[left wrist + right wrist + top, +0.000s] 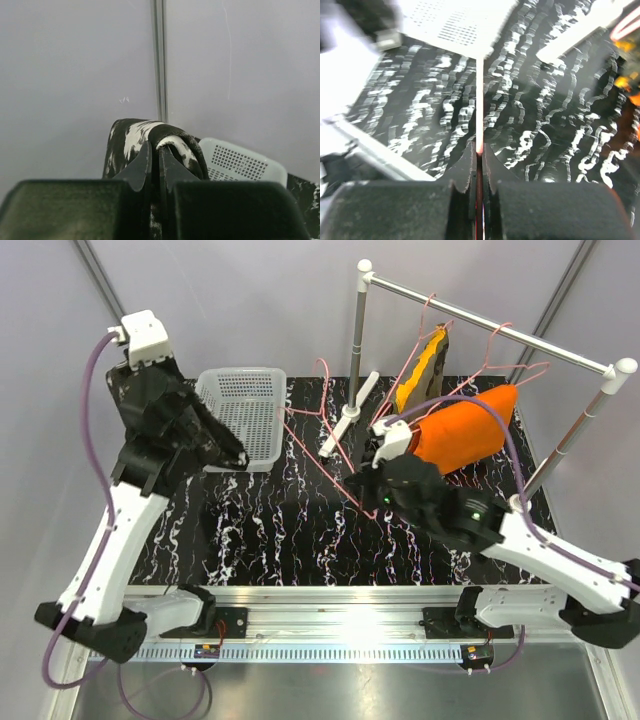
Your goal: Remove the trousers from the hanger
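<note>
My left gripper (130, 372) is raised high at the back left and is shut on the black white-speckled trousers (131, 137), which hang down beside the arm (124, 400). My right gripper (366, 480) is raised over the table's middle, shut on the thin pink wire of an empty hanger (479, 100) that is held above the table (318, 425). The bright orange trousers (465, 430) hang on a pink hanger just behind the right wrist. The orange-and-olive camouflage trousers (425, 365) hang from the rail (490, 325).
A white perforated basket (245, 410) stands at the back left of the black marbled table; it also shows in the left wrist view (240, 162). The rack's white posts (357, 350) and foot (345, 425) stand at the back centre and right.
</note>
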You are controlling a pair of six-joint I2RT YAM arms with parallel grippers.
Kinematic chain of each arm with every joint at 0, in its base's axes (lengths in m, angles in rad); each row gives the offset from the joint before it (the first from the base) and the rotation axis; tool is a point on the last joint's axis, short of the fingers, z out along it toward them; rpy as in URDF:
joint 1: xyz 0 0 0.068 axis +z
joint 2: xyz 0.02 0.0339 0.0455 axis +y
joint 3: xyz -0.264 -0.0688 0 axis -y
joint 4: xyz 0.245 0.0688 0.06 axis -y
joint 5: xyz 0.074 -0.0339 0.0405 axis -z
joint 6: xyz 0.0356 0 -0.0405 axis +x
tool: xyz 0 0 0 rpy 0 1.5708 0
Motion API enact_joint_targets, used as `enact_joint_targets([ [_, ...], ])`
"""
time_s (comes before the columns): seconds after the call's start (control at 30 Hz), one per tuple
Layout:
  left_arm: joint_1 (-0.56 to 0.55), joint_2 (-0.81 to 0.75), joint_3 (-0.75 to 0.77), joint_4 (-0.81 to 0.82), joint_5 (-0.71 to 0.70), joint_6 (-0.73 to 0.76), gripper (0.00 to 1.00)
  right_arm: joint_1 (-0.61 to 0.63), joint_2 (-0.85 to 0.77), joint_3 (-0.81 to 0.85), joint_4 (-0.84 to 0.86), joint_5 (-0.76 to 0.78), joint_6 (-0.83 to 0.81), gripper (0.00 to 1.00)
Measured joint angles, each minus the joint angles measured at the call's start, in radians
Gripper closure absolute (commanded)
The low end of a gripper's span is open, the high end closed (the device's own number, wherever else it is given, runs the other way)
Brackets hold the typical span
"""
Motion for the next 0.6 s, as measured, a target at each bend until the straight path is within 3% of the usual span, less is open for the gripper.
enact_joint_targets([
  [0.27,0.139,0.253,0.018,-0.005,0.146,-0.005,1.0,-0.001,-0.19,-0.005,-0.013,-0.124,-0.053,1.0],
  [0.43,0.15,0.436,0.053,0.019,0.158,0.027,1.0,-0.001,-0.257,-0.005,-0.047,-0.169,-0.066,1.0],
  [0.6,0.15,0.477,0.048,0.041,0.134,0.071,1.0,-0.001,-0.309,-0.005,-0.056,-0.172,-0.089,1.0],
])
